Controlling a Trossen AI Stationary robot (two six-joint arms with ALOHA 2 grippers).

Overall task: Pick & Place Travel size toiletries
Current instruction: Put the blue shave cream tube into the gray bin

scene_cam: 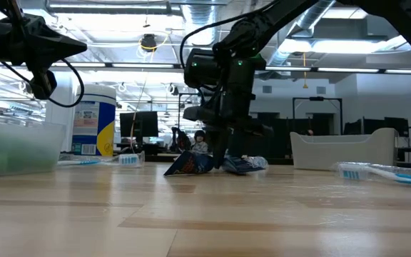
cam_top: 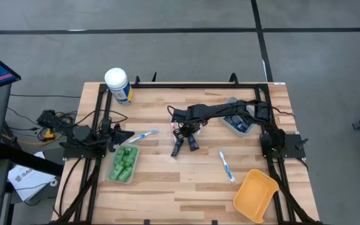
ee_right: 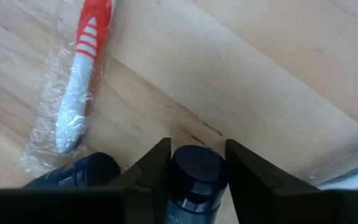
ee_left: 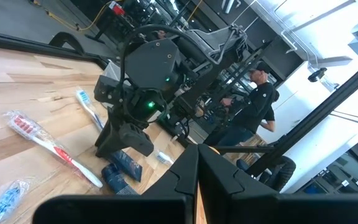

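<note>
We worked mid-table.
Our right gripper (ee_right: 196, 163) had its fingers around a navy tube (ee_right: 194, 180); left gripper (cam_top: 125, 134) waited, fingers shut.

**Legible text: a few letters only**

Canister (cam_top: 118, 85): blue-yellow label with print blocks visible in low view (scene_cam: 93, 128); characters too small to read. Paper sheet (cam_top: 25, 180) on the floor left of the table carries dark printing; a few letters, roughly "SA", can be made out. Navy tube (ee_right: 191, 186) between the right gripper's fingers shows a trace of pale lettering at the frame edge, cut off, unreadable. Second tube (ee_left: 127, 164) on the table: pale marks, not legible. Toothbrush (ee_right: 79, 74) in clear wrap: white stripes on red, no words
</note>
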